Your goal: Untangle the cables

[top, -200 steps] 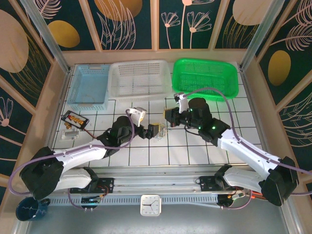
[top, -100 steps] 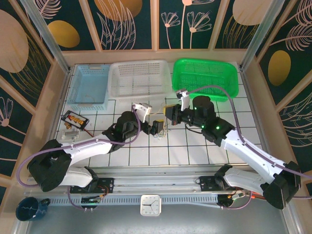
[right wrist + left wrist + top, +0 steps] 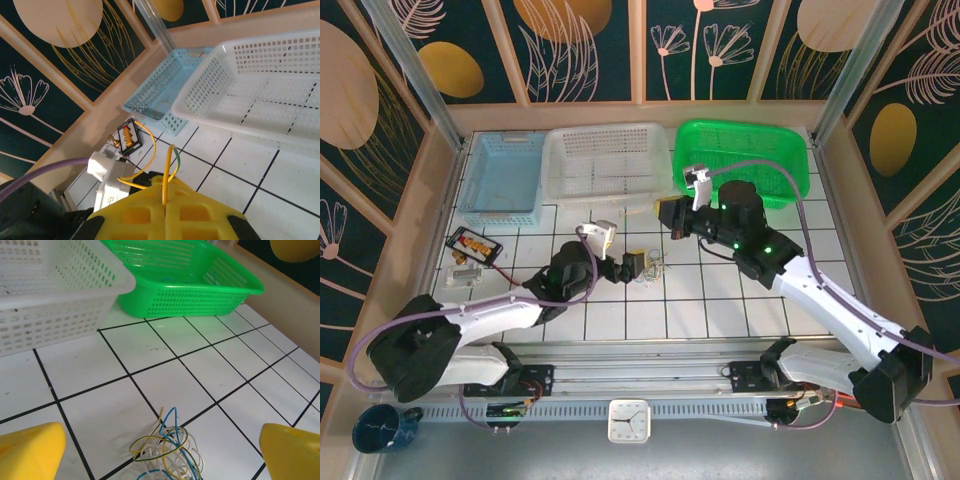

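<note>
Baskets, three of them, stand in a row along the twelve o'clock edge of the tiled table as seen from above: one blue basket, one white basket, one green basket. A single small tangle of cables lies near the middle of the tiles. The left gripper sits just beside it at nine o'clock, released, with nothing in it. The right gripper is at one o'clock of the tangle, near the white basket. One black tray lies toward the table's nine o'clock edge.

From the left wrist, two yellow fingertips show at the lower corners, set wide apart. The tangle lies on the tile between them at six o'clock, in white, blue and yellow-green loops. The white basket is at ten o'clock, the green at one.

From the right wrist, two yellow fingers are pressed together, clenched on one yellow-green cable, which rises from the seam. The blue basket is at twelve o'clock, the white at two, the tray at nine
</note>
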### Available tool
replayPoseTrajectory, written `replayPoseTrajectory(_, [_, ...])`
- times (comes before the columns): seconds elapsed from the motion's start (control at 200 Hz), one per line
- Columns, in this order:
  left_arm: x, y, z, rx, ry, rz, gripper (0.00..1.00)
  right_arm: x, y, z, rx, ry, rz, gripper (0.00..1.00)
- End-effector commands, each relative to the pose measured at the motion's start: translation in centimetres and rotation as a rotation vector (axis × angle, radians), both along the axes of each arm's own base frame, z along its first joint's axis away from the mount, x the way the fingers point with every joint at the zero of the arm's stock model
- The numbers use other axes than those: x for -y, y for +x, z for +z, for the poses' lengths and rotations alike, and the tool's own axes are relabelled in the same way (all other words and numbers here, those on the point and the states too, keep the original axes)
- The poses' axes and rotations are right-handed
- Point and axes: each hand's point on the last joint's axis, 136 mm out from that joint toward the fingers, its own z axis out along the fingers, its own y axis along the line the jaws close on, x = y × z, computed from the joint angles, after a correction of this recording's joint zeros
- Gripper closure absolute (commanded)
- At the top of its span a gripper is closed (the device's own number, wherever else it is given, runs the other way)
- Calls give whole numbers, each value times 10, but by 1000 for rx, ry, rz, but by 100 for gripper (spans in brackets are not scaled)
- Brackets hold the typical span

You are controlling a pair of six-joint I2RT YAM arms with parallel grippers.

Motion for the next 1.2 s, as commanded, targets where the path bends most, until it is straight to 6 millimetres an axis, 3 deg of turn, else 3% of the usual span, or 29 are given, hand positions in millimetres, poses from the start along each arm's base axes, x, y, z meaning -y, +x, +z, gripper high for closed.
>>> replayPoseTrajectory(0.0, [-8,0,27,51,-104,49,1,1,10,19,42,33,-25,100])
replayPoseTrajectory(0.22, [-27,-10,48,79,-213,91,1,6,15,19,37,54,-43,100])
replayPoseTrajectory(0.385, [-36,-16,88,36,-491,86,1,11,16,12,24,61,-61,100])
replayPoseTrajectory(0.585, [-49,-12,122,-36,-756,95,1,12,17,8,14,70,-65,100])
replayPoseTrajectory(0.811, [-59,-4,141,-108,-962,93,1,11,16,6,6,82,-56,100])
replayPoseTrajectory(1.006, [-47,7,151,-136,-990,71,5,7,14,7,-1,109,-33,100])
replayPoseTrajectory(1.196, [-43,18,151,-134,-1004,77,16,3,10,8,-11,128,-13,100])
